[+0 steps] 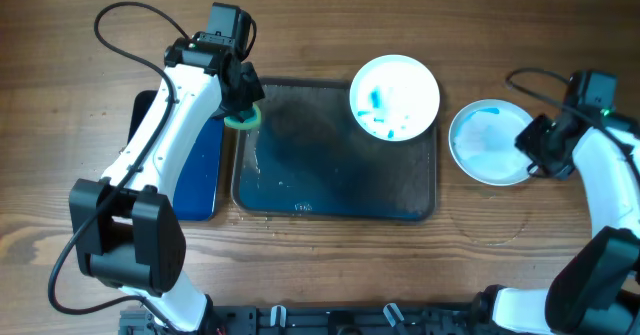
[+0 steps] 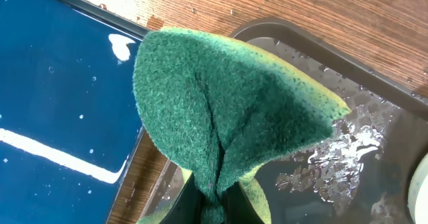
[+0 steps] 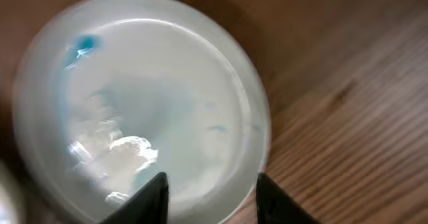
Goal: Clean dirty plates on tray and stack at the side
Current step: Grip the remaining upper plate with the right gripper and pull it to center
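Left hand (image 1: pixel 240 107) reaches over the tray (image 1: pixel 335 190)'s far-left corner, pinching a folded green sponge (image 2: pixel 227 110). Right hand (image 3: pixel 210 196), fingers spread, hangs over the edge of a wet plate (image 1: pixel 485 145) on the desk (image 1: pixel 400 265), just right of the tray. A smeared plate (image 1: pixel 395 97) sits in the tray's far-right corner.

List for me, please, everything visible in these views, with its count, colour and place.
plates: two in view, white with blue smears; one on the tray's far right corner, the other on the table just right of the tray
tray: one, dark grey, wet, mid-table
blue tray: one, blue, beside the tray's left edge
sponge: one, green and yellow, above the two trays' neighbouring edges
table: one, brown wood, under everything
left gripper: one, black, pinching the sponge
right gripper: one, black, open over the rim of the plate on the table
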Available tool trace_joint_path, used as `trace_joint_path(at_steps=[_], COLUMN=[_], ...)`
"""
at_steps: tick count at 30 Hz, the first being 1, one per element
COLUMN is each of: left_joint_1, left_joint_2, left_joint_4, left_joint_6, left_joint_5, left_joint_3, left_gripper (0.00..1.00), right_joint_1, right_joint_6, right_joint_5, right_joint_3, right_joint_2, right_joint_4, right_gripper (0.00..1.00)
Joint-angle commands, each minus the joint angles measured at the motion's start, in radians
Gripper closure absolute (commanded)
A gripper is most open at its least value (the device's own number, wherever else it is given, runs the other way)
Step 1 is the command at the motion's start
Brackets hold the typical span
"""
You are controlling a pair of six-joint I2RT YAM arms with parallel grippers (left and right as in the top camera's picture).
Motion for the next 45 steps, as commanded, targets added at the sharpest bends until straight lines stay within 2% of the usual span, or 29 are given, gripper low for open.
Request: trace_joint_path(at_steps=[1, 3, 5, 8, 11, 14, 16, 18, 21, 27, 29, 31, 34, 36, 40, 43, 45], left_joint_1=[0.004, 0.004, 0.004, 0.004, 0.004, 0.003, 0.004, 0.003, 0.003, 0.004, 0.004, 0.003, 0.003, 0.003, 0.003, -0.013, -0.039], left_joint_2=[0.001, 0.001, 0.001, 0.001, 0.001, 0.001, 0.001, 0.001, 0.001, 0.001, 0.001, 0.001, 0.001, 0.001, 0.001, 0.01, 0.033], left_joint_4=[0.0, 0.0, 0.001, 0.001, 0.004, 0.003, 0.003, 0.003, -0.008, -0.009, -0.009, -0.01, -0.01, -0.01, -0.009, -0.007, -0.008], left_joint_6=[0.015, 0.015, 0.015, 0.015, 0.016, 0.015, 0.015, 0.016, 0.016, 0.016, 0.016, 0.016, 0.015, 0.015, 0.016, 0.016, 0.02], left_joint_5=[0.009, 0.009, 0.009, 0.009, 0.009, 0.009, 0.009, 0.009, 0.009, 0.009, 0.009, 0.009, 0.009, 0.01, 0.037, 0.084, 0.084], left_joint_3=[-0.006, -0.006, -0.006, -0.006, -0.006, -0.006, -0.006, -0.006, -0.006, -0.006, -0.006, -0.006, -0.006, -0.006, -0.006, -0.007, -0.008], left_gripper=[0.96, 0.96, 0.96, 0.96, 0.96, 0.96, 0.96, 0.96, 0.96, 0.96, 0.96, 0.96, 0.96, 0.96, 0.96, 0.96, 0.96], right_joint_1=[0.043, 0.128, 0.254, 0.376, 0.407, 0.407, 0.407, 0.407, 0.407, 0.407, 0.408, 0.409, 0.436, 0.478, 0.592, 0.679, 0.69], right_joint_6=[-0.18, -0.231, -0.257, -0.314, -0.382, -0.41, -0.426, -0.439, -0.44, -0.464, -0.464, -0.455, -0.317, -0.276, -0.27, -0.249, -0.199], right_joint_5=[-0.2, -0.256, -0.212, -0.154, -0.127, -0.088, -0.089, -0.088, -0.121, -0.152, -0.203, -0.237, -0.293, -0.301, -0.311, -0.31, -0.357], right_joint_3=[0.149, 0.205, 0.249, 0.336, 0.484, 0.515, 0.515, 0.515, 0.51, 0.468, 0.47, 0.472, 0.472, 0.471, 0.468, 0.417, 0.336], right_joint_2=[0.005, 0.008, 0.043, 0.192, 0.42, 0.523, 0.552, 0.576, 0.587, 0.594, 0.588, 0.567, 0.51, 0.504, 0.505, 0.509, 0.51], right_joint_4=[-0.013, 0.02, 0.082, 0.119, 0.12, 0.179, 0.212, 0.212, 0.2, 0.189, 0.145, 0.11, 0.003, -0.048, -0.143, -0.107, 0.002], right_gripper=[0.51, 0.5, 0.46, 0.4, 0.35, 0.31, 0.32, 0.51, 0.7, 0.75, 0.96, 0.96, 0.96, 0.96, 0.96, 0.96, 0.96])
